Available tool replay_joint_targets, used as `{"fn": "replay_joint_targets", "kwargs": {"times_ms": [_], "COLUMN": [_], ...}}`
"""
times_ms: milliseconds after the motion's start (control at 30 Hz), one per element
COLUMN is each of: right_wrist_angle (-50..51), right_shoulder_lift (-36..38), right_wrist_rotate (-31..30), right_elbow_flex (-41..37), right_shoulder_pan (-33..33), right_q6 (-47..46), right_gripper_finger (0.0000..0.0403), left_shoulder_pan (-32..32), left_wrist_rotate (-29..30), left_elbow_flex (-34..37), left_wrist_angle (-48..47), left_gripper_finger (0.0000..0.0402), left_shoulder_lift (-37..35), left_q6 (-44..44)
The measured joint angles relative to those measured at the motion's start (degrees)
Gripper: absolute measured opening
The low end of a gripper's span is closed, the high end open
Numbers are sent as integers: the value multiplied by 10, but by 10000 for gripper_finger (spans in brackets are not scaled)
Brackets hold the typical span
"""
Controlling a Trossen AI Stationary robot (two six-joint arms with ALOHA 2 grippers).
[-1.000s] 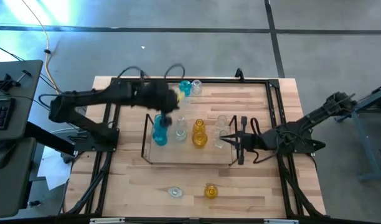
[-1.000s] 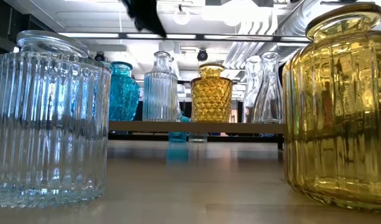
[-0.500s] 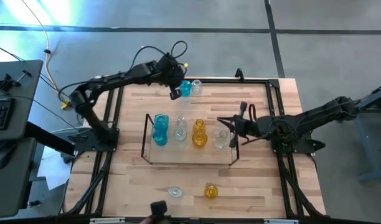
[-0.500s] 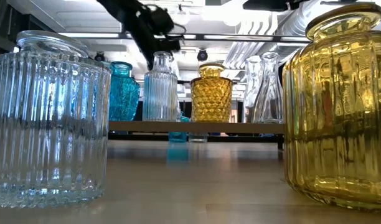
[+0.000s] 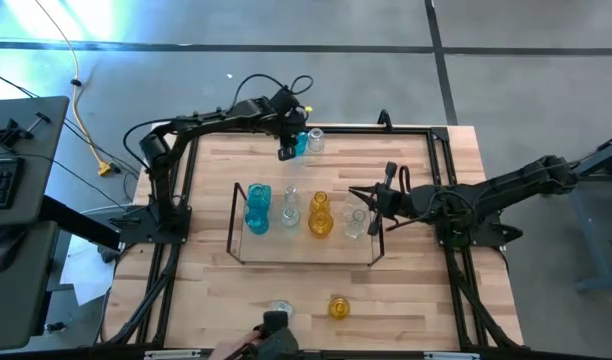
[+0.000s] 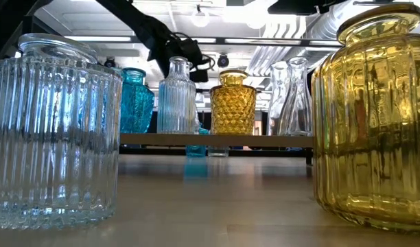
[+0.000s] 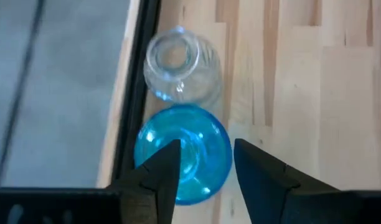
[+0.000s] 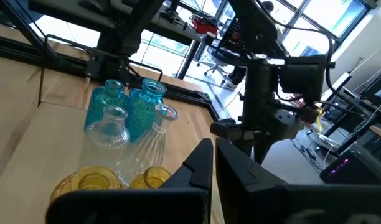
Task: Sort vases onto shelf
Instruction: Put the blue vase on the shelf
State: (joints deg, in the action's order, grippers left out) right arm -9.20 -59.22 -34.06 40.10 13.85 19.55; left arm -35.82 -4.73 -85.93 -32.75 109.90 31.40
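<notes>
The left gripper hangs directly above a small blue translucent glass vase that stands at the far edge of the table, and its two dark fingers are only partly open, one over the middle of the vase and the other at its edge, with nothing held between them. Just beyond the blue vase, away from the gripper, stands a small clear glass vase, and the two seem to touch or nearly touch. Both stand close beside the black frame that edges the table. The low shelf with thin dark metal frame and light wood surface lies nearer the middle of the table, apart from this gripper; on it stand two blue vases, clear ones and two amber-yellow ones. The right gripper waits at the right end of the shelf, its fingers pressed together and empty. I judge that the next step is to open wider, go down and close on the blue vase. The risk is that the gap between the fingers is still narrower than the vase, so going down like this can knock the rim and tip it against the clear neighbour or the frame. Smooth round glass can also slip from a weak grip during the lift.
</notes>
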Motion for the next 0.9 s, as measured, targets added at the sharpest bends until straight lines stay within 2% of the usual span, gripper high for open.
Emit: {"fn": "replay_joint_targets", "kwargs": {"times_ms": [233,400,900], "right_wrist_angle": [3,4,4], "right_shoulder_lift": [0,0,0], "right_wrist_rotate": [0,0,0], "right_elbow_flex": [0,0,0], "right_shoulder_pan": [0,0,0], "right_q6": [0,0,0], "right_gripper_finger": [0,0,0], "left_shoulder_pan": [7,4,-2], "left_wrist_rotate": [16,74,48], "left_elbow_flex": [0,0,-3], "left_wrist_angle": [19,21,13], "left_gripper_finger": [142,134,131], "left_shoulder_lift": [1,13,39], "left_q6": [42,36,49]}}
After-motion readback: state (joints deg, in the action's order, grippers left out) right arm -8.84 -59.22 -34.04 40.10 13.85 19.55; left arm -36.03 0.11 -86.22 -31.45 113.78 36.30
